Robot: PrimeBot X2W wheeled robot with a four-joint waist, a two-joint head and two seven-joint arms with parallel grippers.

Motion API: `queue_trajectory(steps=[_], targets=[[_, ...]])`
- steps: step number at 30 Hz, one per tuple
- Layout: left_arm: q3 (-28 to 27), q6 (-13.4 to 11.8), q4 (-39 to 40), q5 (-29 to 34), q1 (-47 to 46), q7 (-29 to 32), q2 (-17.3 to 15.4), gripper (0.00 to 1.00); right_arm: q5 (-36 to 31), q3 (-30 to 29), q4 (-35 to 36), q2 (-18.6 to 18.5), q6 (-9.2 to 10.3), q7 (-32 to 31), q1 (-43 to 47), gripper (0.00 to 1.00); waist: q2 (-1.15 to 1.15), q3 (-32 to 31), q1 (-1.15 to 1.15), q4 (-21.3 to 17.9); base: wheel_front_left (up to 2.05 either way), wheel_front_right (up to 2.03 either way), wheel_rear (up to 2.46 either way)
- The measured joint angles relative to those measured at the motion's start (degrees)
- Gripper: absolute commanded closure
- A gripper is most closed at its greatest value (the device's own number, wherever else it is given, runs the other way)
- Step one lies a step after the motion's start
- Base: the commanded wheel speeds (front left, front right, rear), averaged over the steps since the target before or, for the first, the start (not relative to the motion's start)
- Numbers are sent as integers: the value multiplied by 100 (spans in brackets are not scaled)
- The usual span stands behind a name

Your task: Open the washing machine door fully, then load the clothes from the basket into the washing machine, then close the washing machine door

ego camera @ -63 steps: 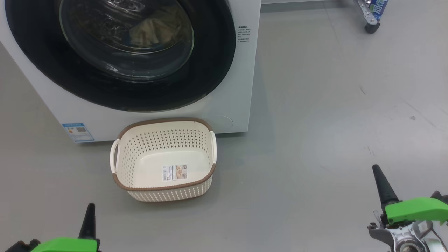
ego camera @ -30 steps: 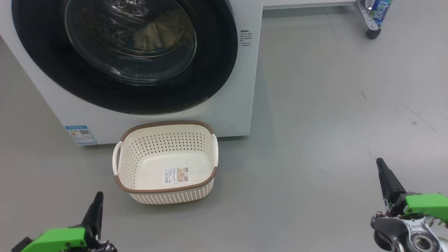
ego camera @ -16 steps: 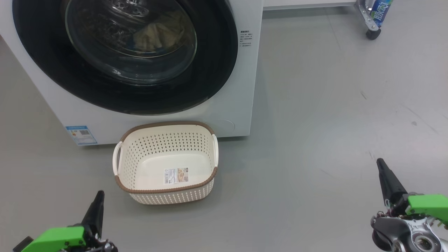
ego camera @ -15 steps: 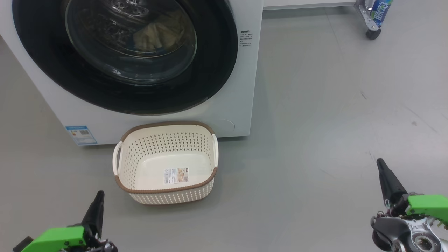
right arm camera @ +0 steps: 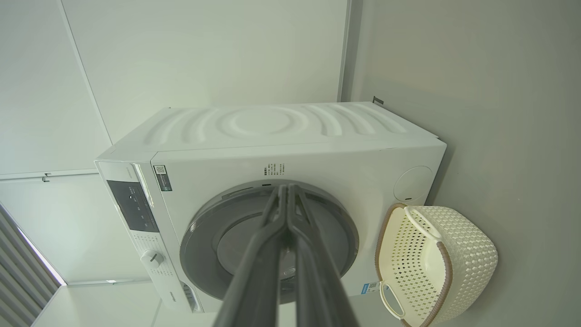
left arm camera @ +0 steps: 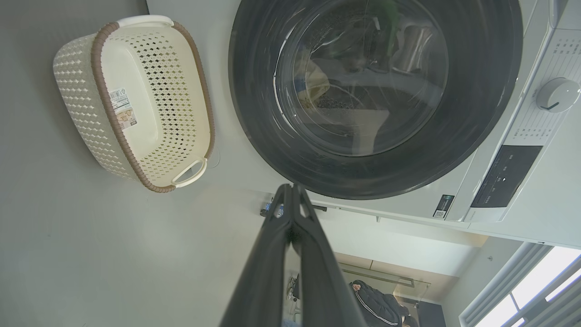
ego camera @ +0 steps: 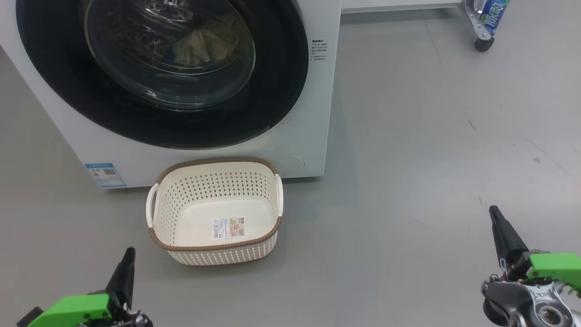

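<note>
The washing machine (ego camera: 313, 113) stands on the grey floor (ego camera: 431, 159) with its door (ego camera: 281, 91) closed, the black rim lying flat against the white front. Behind the glass, the clothes (ego camera: 204, 43) lie as a pale yellowish heap low in the drum. The basket (ego camera: 213, 160) sits upright on the floor just in front of the machine, below the door and slightly to the right of the blue label (ego camera: 105, 175). Nothing lies in it, and the sticker (ego camera: 228, 227) on its base is in plain sight. The left gripper (ego camera: 127, 263) hangs low at the near left, apart from the basket. Its wrist view shows the two dark fingers pressed together and holding nothing. The right gripper (ego camera: 497, 220) hangs at the near right, well apart from both basket and machine. Its fingers are likewise pressed together and hold nothing. A small wheel (ego camera: 482, 43) of a metal frame stands at the far right.
</note>
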State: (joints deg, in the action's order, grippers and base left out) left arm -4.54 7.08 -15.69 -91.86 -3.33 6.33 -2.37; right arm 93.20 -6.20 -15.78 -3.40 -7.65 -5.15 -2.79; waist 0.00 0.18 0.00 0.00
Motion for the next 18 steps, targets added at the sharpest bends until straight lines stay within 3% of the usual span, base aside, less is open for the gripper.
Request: queue_trajectory(steps=[18], targets=[[0,0,0,0,0,0,1,100,-1,-32,-1,22,0,-18,0,100,0,0,0,0,0,0,0]])
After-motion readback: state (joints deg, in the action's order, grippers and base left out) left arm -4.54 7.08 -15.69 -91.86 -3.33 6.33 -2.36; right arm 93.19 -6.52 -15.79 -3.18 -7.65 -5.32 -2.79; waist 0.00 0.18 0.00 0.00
